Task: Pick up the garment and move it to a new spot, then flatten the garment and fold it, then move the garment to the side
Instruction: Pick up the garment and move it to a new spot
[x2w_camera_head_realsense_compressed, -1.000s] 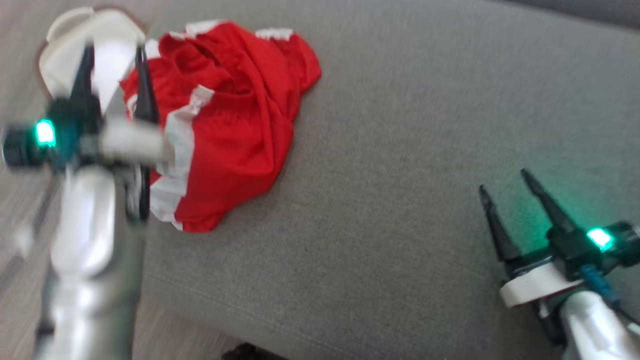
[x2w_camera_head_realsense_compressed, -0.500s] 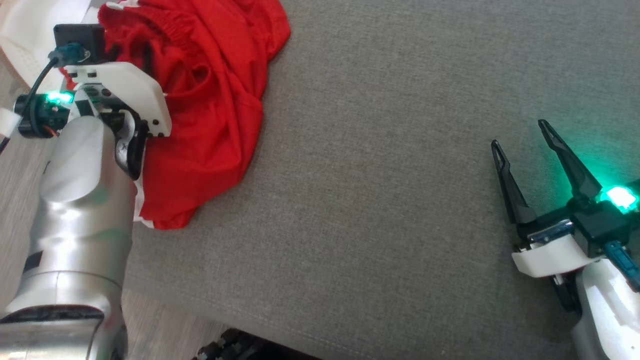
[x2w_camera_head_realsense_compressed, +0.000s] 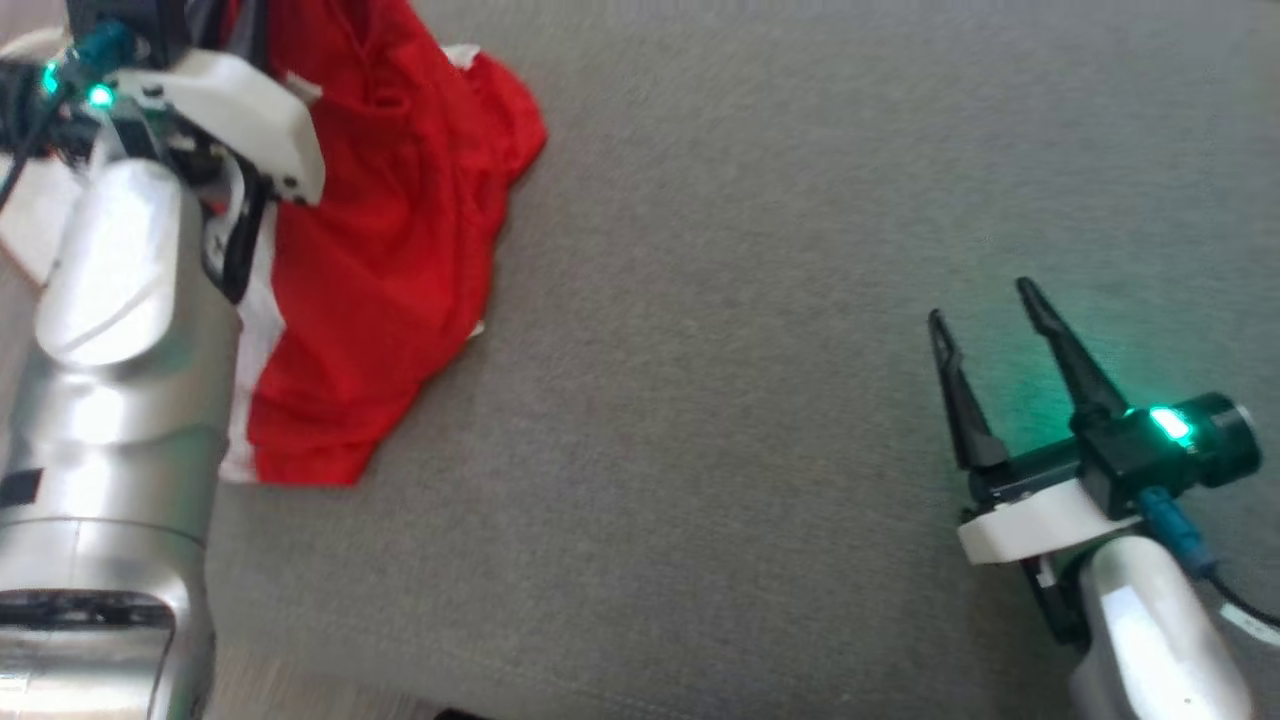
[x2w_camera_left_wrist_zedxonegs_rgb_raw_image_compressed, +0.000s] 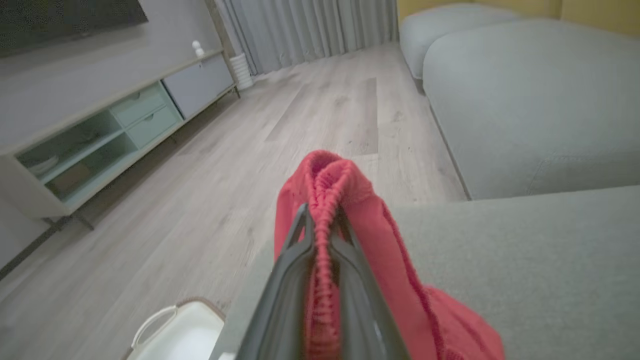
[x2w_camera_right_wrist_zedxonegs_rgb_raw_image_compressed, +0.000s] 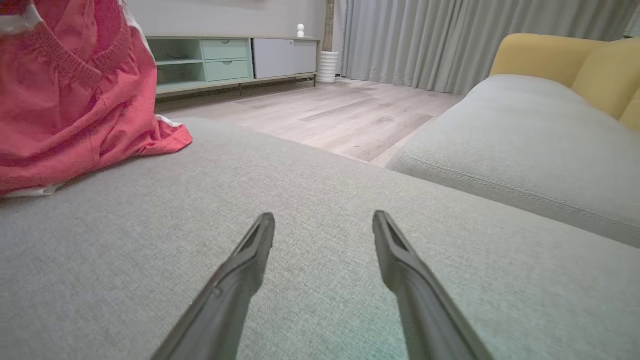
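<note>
The garment is red with white trim and hangs partly lifted at the upper left of the grey cushion, its lower folds still resting on the fabric. My left gripper is shut on the garment's elastic waistband, which bunches up between the two dark fingers. In the head view the left fingertips are out of view past the top edge. My right gripper stands open low over the cushion at the right, nothing between its fingers. The garment also shows at the left of the right wrist view.
A white basket sits on the wooden floor beside the cushion's left edge. A pale green TV cabinet stands across the floor, curtains behind it. Another grey cushion with a yellow backrest lies to the right.
My left gripper has closed on the garment's waistband and lifted it, stretching the cloth upward. The head camera has shifted. The right gripper stays open over the cushion.
</note>
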